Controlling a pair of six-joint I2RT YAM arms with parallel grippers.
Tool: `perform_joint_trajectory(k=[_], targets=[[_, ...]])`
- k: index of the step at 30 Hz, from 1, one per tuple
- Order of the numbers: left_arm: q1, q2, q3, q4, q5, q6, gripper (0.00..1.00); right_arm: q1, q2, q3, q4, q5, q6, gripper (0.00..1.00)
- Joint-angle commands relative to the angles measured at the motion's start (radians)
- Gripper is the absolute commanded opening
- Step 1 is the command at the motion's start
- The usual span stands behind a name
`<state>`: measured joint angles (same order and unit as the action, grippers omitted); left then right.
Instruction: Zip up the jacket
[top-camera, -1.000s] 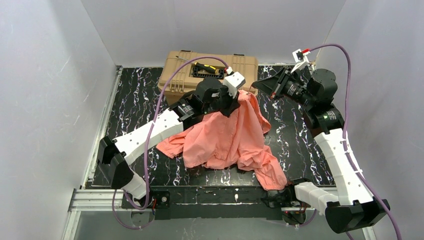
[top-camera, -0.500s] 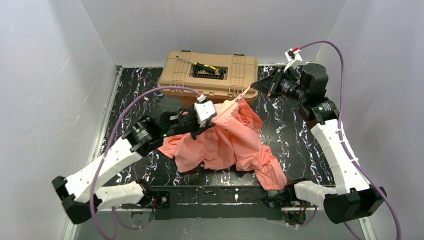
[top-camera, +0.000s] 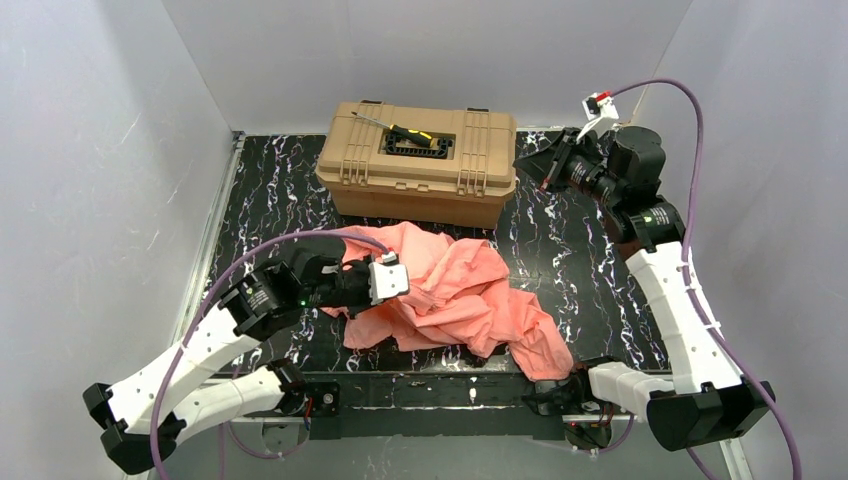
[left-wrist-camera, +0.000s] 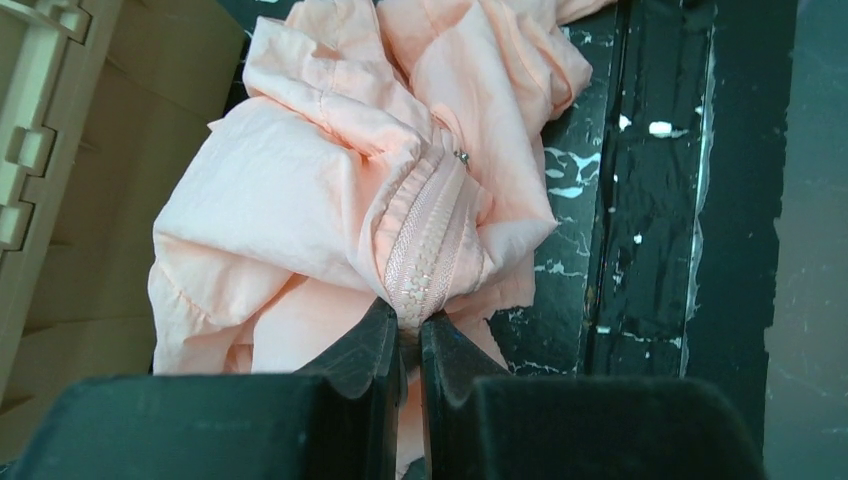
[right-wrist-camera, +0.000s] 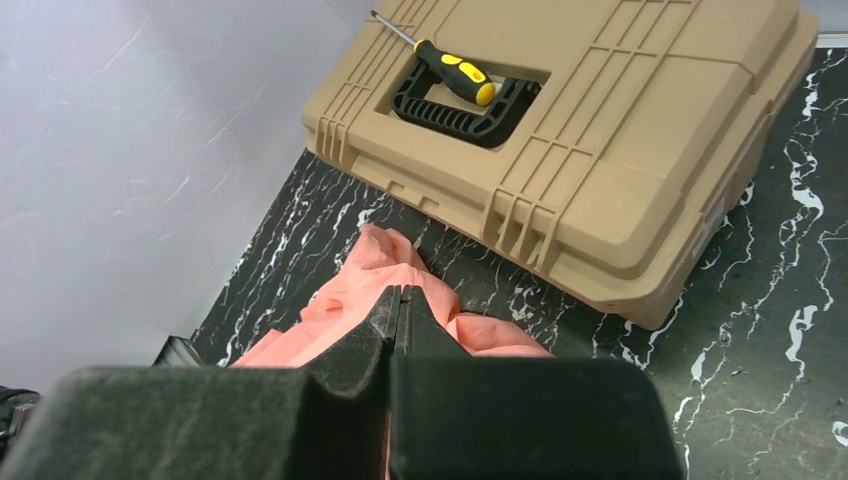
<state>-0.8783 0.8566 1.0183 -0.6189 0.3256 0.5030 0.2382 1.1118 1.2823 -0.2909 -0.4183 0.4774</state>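
Left end effector (left-wrist-camera: 408, 320) is clenched on the jacket (top-camera: 455, 290), pinching the near end of the zipper (left-wrist-camera: 432, 235) right between its tips. The jacket lies crumpled on the surface (top-camera: 270, 190), at 6 o'clock from the toolbox (top-camera: 420, 155), and the left end effector bites in at its 9 o'clock edge. Right end effector (top-camera: 533, 166) hangs clenched on nothing at the toolbox's 3 o'clock, well apart from the cloth.

Best play, by the look of it: the left should hold that zipper end taut and straight while the right comes down for the small metal piece (left-wrist-camera: 462, 156) at the zipper's far end. That is likely the slider, though it is too small to be sure. Fabric bunched on both sides could snag, so the teeth want straightening first.

The toolbox's lid is down and its inside is unseen. A screwdriver (right-wrist-camera: 445, 62) lies in the lid's recess, across the black handle (right-wrist-camera: 455, 108).
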Motion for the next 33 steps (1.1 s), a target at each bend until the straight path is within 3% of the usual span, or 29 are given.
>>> perform_joint_trajectory(k=[1,4,8,12,17,19,22,27,30,33], targets=[[0.003,-0.066,-0.029,-0.043,-0.003,0.088,0.0,-0.008,-0.015,0.005,0.036,-0.022,-0.022,0.01],[0.004,-0.135,-0.099,-0.023,-0.037,0.153,0.0,0.01,-0.041,-0.1,0.057,-0.126,-0.003,0.06],[0.004,-0.213,-0.166,0.099,-0.038,0.217,0.0,0.219,-0.107,-0.299,-0.001,-0.01,-0.063,0.33],[0.004,-0.177,-0.148,0.189,-0.06,0.245,0.0,0.423,-0.189,-0.52,0.035,0.193,-0.047,0.59],[0.004,-0.176,-0.147,0.37,-0.085,0.308,0.0,0.491,-0.291,-0.643,0.084,0.285,-0.038,0.77],[0.003,-0.18,-0.15,0.398,-0.072,0.358,0.0,0.514,-0.333,-0.688,0.171,0.25,-0.041,0.96],[0.004,-0.174,-0.111,0.363,-0.031,0.381,0.0,0.566,-0.32,-0.75,0.349,0.221,-0.042,0.98],[0.004,-0.172,-0.062,0.337,0.023,0.388,0.0,0.647,-0.165,-0.767,0.549,0.222,-0.093,0.97],[0.004,-0.144,-0.012,0.305,0.024,0.401,0.0,0.65,-0.088,-0.76,0.646,0.221,-0.105,0.88],[0.004,-0.135,0.014,0.283,0.028,0.426,0.0,0.649,-0.071,-0.739,0.65,0.339,-0.137,0.64]])
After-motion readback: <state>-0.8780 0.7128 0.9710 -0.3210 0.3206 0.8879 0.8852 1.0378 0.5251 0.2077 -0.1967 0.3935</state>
